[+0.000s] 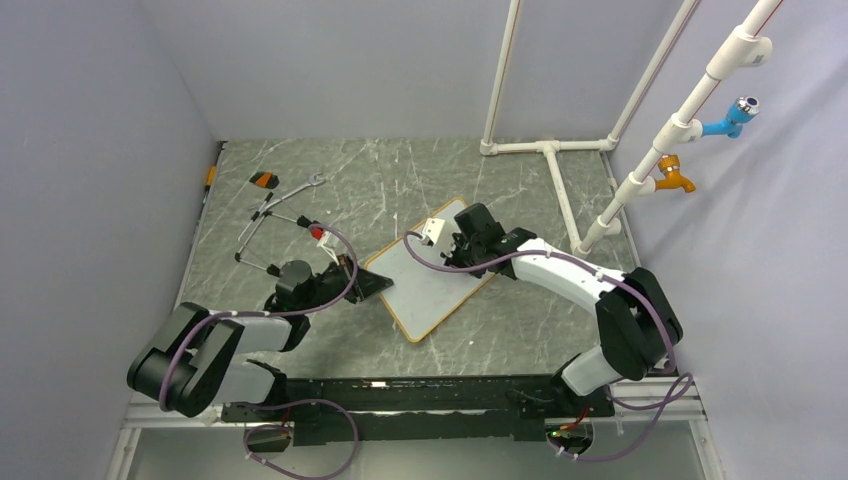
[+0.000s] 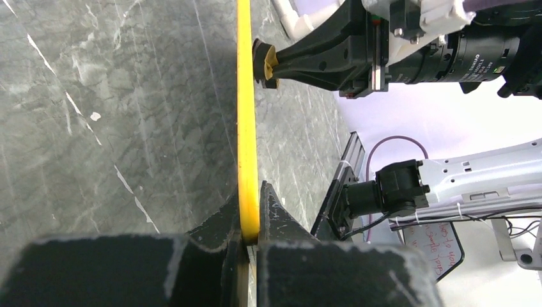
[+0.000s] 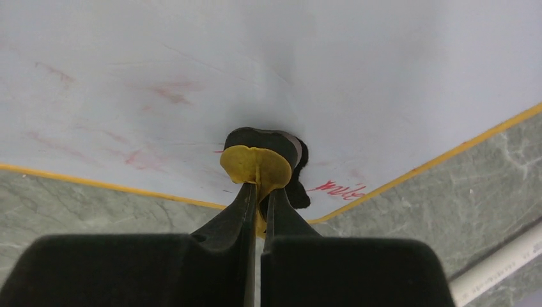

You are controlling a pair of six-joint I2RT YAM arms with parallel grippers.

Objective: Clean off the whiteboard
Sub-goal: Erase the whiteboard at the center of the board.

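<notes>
Whiteboard [image 1: 430,292] is seen near the middle of the green marbled desk [image 1: 520,335], held up at a tilt and turned cornerwise, its corners pointing roughly to 12, 3, 6 and 9 o'clock in the top view. Its thin yellow-orange frame is pinched at the 8 o'clock edge by the left gripper [image 1: 380,285]. In the left wrist view that frame is seen edge-on, passing straight between the two black fingers, which are drawn in tight against it.

The right gripper [image 1: 450,252] is set over the board's 1 o'clock part, reaching in from 3 o'clock. In the right wrist view its fingers are closed narrow on a yellow-tan disc backed by a dark pad, apparently a small eraser [image 3: 259,163], though its shape is partly hidden by the fingers. The pad is pressed against the white surface.

Faint red smears [image 3: 169,93] are spread over the board at 10 o'clock from the eraser. A short line of legible red writing [image 3: 335,188] lies just beside the pad at 4 o'clock, near the frame's corner.

At 10 o'clock from the board, well apart, a wrench [image 1: 300,187] and an orange-and-black piece [image 1: 263,180] are laid on the desk. A white pipe frame [image 1: 548,146] stands at 1 o'clock.
</notes>
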